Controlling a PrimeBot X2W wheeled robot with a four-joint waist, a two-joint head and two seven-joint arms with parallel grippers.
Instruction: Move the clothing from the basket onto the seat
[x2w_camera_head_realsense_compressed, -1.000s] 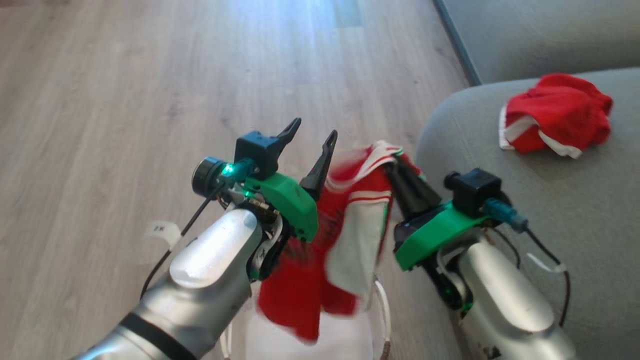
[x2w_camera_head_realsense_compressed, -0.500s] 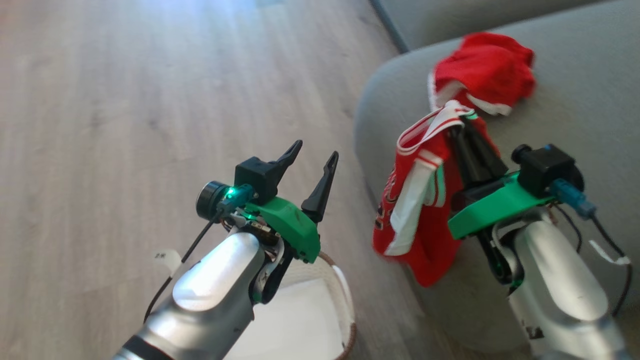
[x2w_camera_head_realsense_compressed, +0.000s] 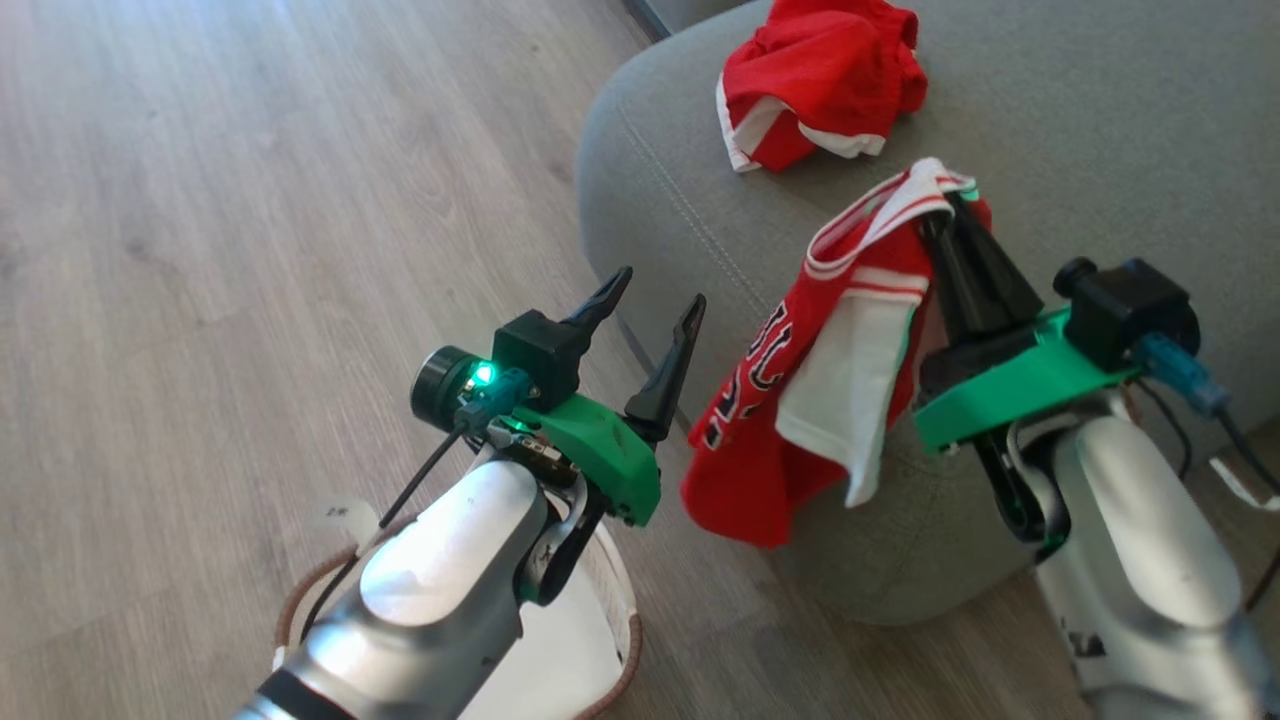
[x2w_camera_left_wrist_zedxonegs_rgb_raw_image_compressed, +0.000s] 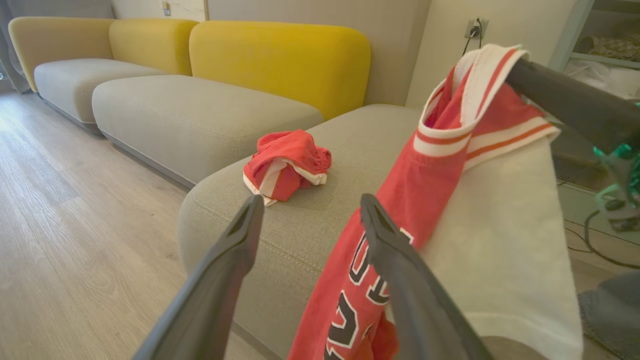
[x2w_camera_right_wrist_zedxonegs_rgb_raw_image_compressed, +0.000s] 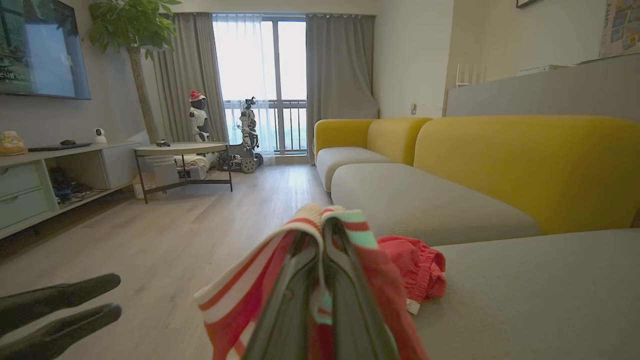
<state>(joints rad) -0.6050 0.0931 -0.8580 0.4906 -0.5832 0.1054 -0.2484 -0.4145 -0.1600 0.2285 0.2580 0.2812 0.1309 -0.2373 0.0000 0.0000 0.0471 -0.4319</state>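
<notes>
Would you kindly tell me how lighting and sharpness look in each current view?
Head view: pale glare on the wooden floor at the top, jersey fairly sharp. Left wrist view: evenly lit, left pincer soft close up. Right wrist view: window blown out white.

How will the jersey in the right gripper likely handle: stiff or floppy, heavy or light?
Probably floppy: the jersey hangs limp from the right gripper. Likely light: a collar pinch alone carries it. Released, it may crumple like the garment on the seat.
</notes>
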